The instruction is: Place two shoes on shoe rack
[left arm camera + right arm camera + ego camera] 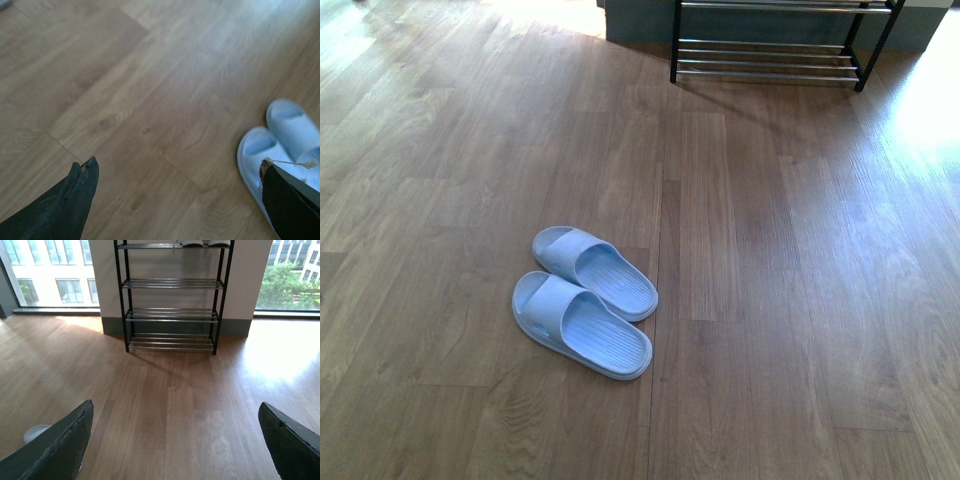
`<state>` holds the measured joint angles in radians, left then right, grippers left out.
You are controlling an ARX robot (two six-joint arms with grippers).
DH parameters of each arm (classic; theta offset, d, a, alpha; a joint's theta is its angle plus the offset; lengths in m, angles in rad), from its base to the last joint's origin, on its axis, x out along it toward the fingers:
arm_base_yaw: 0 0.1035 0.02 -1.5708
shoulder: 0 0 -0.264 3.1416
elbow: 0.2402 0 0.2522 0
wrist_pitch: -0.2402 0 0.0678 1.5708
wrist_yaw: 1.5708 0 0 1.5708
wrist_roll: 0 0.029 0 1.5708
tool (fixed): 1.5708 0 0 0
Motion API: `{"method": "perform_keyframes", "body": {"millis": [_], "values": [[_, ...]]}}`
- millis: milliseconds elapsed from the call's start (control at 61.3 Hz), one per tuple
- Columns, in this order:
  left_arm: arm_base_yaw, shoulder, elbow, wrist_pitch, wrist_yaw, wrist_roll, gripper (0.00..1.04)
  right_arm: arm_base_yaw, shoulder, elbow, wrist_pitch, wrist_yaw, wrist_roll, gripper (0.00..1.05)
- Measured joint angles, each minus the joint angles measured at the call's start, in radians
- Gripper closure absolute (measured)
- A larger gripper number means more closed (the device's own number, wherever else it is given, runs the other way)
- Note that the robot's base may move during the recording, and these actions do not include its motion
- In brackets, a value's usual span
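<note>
Wood-plank floor [770,300], mid-brown, fills nearly every view. At the far end is a white wall [242,280] with grey skirting [235,327] along its base (same grey strip at the top of the front view). Tall windows flank the wall: one window [30,260] shows a pale office block [75,290], the other shows green trees [287,287]. Bright sun patch [930,100] on the floor at front-view right.

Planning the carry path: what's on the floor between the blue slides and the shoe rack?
Nothing. In the front view only bare wooden floor lies between the pale blue slides and the shoe rack.
</note>
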<state>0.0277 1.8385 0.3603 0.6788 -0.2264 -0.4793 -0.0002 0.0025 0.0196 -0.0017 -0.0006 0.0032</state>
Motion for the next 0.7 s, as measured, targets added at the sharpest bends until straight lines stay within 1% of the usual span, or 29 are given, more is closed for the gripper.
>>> {"method": "perform_keyframes", "body": {"millis": [33, 114, 196, 261, 310, 375, 424, 473, 652, 701], "values": [[-0.021, 0.103, 0.035, 0.024, 0.009, 0.008, 0.09, 0.0, 0.0, 0.0, 0.0, 0.0, 0.0, 0.09], [-0.06, 0.256, 0.106, 0.031, 0.116, 0.002, 0.09, 0.0, 0.0, 0.0, 0.0, 0.0, 0.0, 0.09], [-0.1, 0.358, 0.165, 0.064, 0.193, -0.011, 0.09, 0.0, 0.0, 0.0, 0.0, 0.0, 0.0, 0.09], [-0.133, 0.441, 0.233, 0.065, 0.203, -0.014, 0.09, 0.0, 0.0, 0.0, 0.0, 0.0, 0.0, 0.09], [-0.156, 0.509, 0.291, 0.071, 0.238, -0.017, 0.09, 0.0, 0.0, 0.0, 0.0, 0.0, 0.0, 0.09], [-0.177, 0.581, 0.364, 0.049, 0.246, -0.028, 0.09, 0.0, 0.0, 0.0, 0.0, 0.0, 0.0, 0.09], [-0.185, 0.623, 0.41, 0.032, 0.246, -0.032, 0.09, 0.0, 0.0, 0.0, 0.0, 0.0, 0.0, 0.09], [-0.192, 0.666, 0.466, 0.02, 0.274, -0.053, 0.09, 0.0, 0.0, 0.0, 0.0, 0.0, 0.0, 0.09], [-0.214, 0.774, 0.657, -0.084, 0.327, -0.048, 0.09, 0.0, 0.0, 0.0, 0.0, 0.0, 0.0, 0.09], [-0.221, 0.805, 0.711, -0.117, 0.318, -0.038, 0.09, 0.0, 0.0, 0.0, 0.0, 0.0, 0.0, 0.09]]}}
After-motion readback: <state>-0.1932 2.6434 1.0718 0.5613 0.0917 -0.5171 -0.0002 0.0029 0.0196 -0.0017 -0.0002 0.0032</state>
